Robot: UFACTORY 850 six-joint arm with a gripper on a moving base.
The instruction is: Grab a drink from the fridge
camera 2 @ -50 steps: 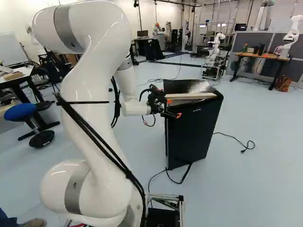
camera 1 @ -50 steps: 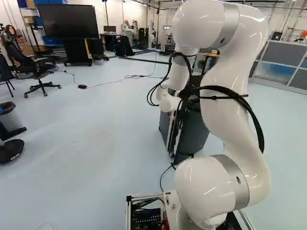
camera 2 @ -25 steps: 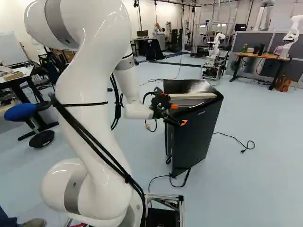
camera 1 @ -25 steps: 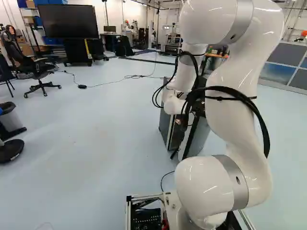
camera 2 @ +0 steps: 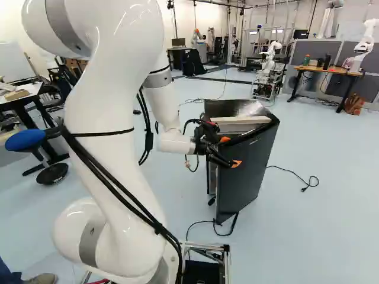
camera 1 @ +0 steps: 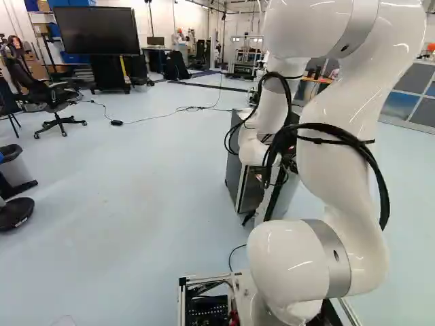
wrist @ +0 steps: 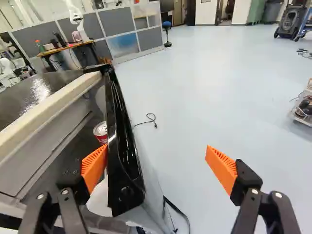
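Note:
My gripper (camera 2: 231, 152) is at the top edge of the dark fridge's door (camera 2: 240, 183), which stands ajar. In the wrist view the gripper (wrist: 156, 150) is open, its fingers wide apart on either side of the door (wrist: 117, 141). One orange pad (wrist: 94, 167) is on the inner side, against or very near the door's edge; the other (wrist: 221, 168) hangs over the floor outside. A red-and-white can (wrist: 101, 131) shows inside, between door and fridge body (wrist: 53, 141), partly hidden. Cables and arm cover much of the fridge (camera 1: 234, 178) in the left base view.
A cable (camera 2: 296, 176) lies on the floor beside the fridge. Farther back are a wooden-topped desk (camera 2: 328, 70), grey partitions (wrist: 87, 24) and another robot (camera 2: 271, 56). A blue stool (camera 2: 26, 139) and an office chair (camera 1: 58, 102) stand off to the side.
The fridge door has swung farther open. My gripper has moved with it, rightward and slightly lower in the right base view. The base has stayed still.

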